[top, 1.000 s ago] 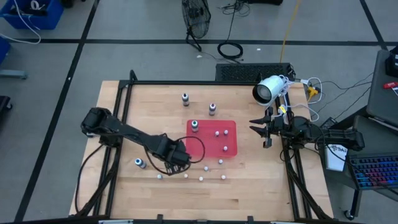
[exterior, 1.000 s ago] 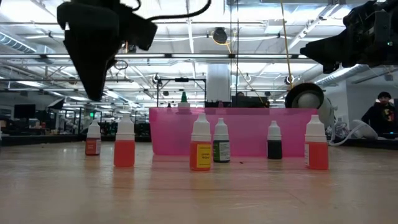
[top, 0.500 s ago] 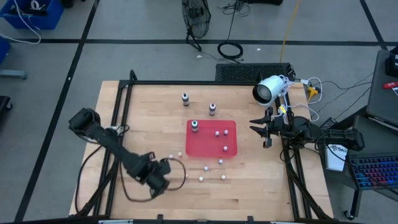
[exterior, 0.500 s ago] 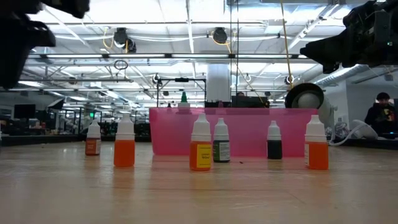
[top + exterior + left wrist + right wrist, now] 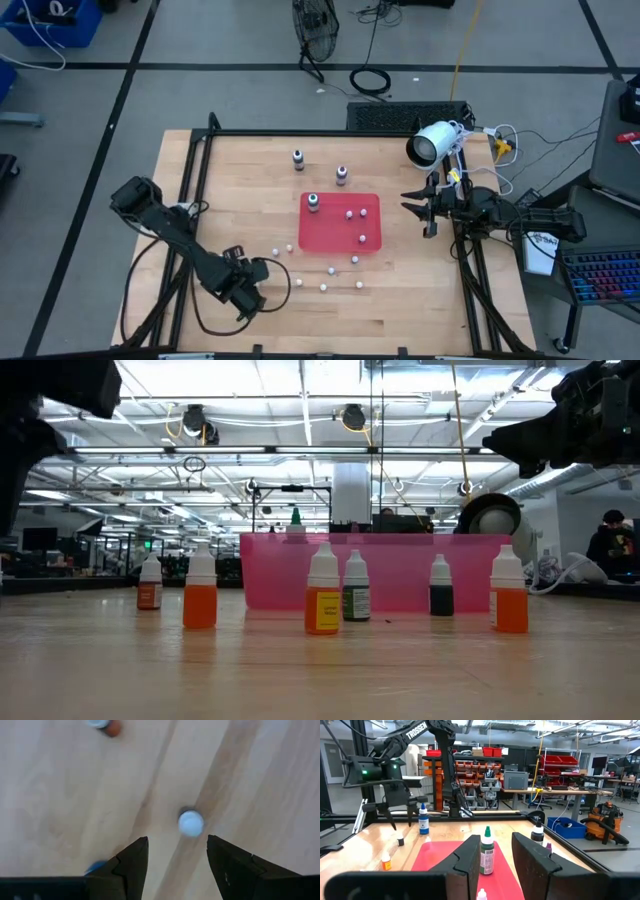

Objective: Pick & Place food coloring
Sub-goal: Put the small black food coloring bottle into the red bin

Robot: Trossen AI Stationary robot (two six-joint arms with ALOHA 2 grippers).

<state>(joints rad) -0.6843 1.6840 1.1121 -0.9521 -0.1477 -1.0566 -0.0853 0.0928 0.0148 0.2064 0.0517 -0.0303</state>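
Grippers both stand apart and empty. Left gripper (image 5: pixel 246 298) has swung from beside the tray (image 5: pixel 335 235) to the lower left, over a white-capped bottle (image 5: pixel 191 822), likely the next pick. Four bottles (image 5: pixel 349 213) are in the tray. Right gripper (image 5: pixel 420 208) waits at right.

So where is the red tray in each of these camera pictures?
High view: red tray at the table's middle, right of centre.
Low view: the pink see-through wall behind the front row of bottles.
Left wrist view: not in it.
Right wrist view: the red floor in the foreground.
Shared landmark: the green-topped bottle standing in it.
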